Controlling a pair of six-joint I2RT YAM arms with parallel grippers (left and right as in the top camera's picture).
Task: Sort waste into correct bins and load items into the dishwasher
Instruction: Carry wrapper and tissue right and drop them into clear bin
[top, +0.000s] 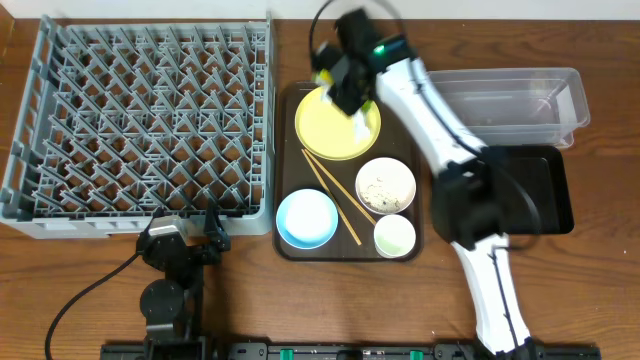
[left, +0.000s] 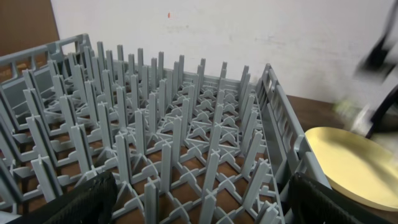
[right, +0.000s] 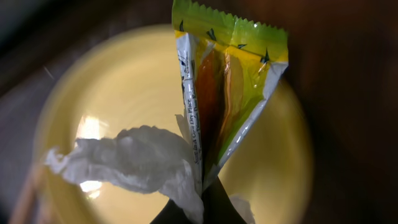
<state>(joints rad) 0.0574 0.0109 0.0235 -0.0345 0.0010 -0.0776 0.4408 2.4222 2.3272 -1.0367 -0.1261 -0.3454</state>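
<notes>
Taking the round yellow plate (right: 124, 87) as the anchor and working outward.

Right over it, dangling from the right gripper (right: 202, 206): a green-yellow snack wrapper (right: 233, 81) and a crumpled white paper napkin (right: 134, 158), both caught in a single pinch. Pressed tight on the wrapper's lower end plus a fold of the napkin. Can't tell about contact between the napkin's loose tail and the plate.

Handling guess: both featherweight. Wrapper slick and crinkly, napkin soft and easy to tear. Probably fine to carry, but easy to lose with that slippery film. Better hold likely on the flat crimped seal of the wrapper and the thickest wad of the napkin, not a loose corner. Also a bit awkward, two kinds of waste in one pinch, if meant for different bins.

Just beside the plate, on the robot's side and sharing the same dark brown serving tray (top: 292, 172): a pair of thin wooden chopsticks (top: 332, 197) lying diagonally, then a white bowl (top: 405, 180) with beige-white rice-like crumbs (top: 378, 190) inside. A little further out: a light blue bowl (top: 306, 218) and a small white cup (top: 394, 236).

Past the tray now. Left of the plate: a large square grey plastic dish rack (top: 140, 120), nothing loaded on the pegs. Right of the plate: a clear plastic rectangular tub (top: 510, 100), and nearer the robot a shallow black rectangular tray (top: 545, 185), partly hidden under the right arm.

Furthest from the plate: the left gripper (left: 208, 205), spread wide, holding nothing, sitting at the rack's near edge.
</notes>
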